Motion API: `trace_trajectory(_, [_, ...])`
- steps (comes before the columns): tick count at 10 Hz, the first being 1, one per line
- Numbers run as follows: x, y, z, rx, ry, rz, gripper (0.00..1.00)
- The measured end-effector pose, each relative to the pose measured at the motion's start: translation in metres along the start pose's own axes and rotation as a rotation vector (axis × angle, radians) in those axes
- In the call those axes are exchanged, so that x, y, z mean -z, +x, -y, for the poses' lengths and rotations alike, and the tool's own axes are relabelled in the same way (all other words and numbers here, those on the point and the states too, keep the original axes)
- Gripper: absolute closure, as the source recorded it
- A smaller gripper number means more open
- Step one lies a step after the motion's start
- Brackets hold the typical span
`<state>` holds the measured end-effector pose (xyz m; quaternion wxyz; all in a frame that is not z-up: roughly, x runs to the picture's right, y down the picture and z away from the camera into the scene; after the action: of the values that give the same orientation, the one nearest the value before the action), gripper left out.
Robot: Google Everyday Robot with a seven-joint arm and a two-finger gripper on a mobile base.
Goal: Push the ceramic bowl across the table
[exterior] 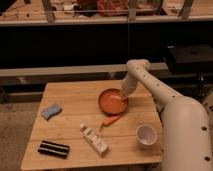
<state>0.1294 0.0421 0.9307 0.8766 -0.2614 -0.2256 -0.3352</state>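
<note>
We see the ceramic bowl (113, 101) sitting on the table (70, 95), right of the middle and toward the far edge of the planked top. Our gripper (123, 97) reaches down at the bowl's right side, its tip over or against the rim there; we cannot tell whether it touches the rim or dips just inside. The white arm (150, 85) comes in from the right, bends at an elbow above the table's far right corner, and angles down to the bowl. Whether the jaws stand wide or narrow we cannot tell, since the tip merges with the bowl's edge.

Just in front of the bowl lies a small orange object (111, 121), long and thin, near the rim but apart from it. Closer to us, a white tube (94, 139) lies at a slant near the table's middle. A white cup (146, 134) stands upright near the front right corner. On the left side rests a blue sponge (51, 111), and a flat black item (54, 148) lies near the front left corner. Behind the table runs a long dark shelf bench (65, 42).
</note>
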Motion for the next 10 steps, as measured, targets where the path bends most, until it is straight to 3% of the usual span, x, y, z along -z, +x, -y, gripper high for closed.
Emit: trace_trajectory(10, [0.0014,-0.0007,0.0047,-0.026,0.012,0.000,0.95])
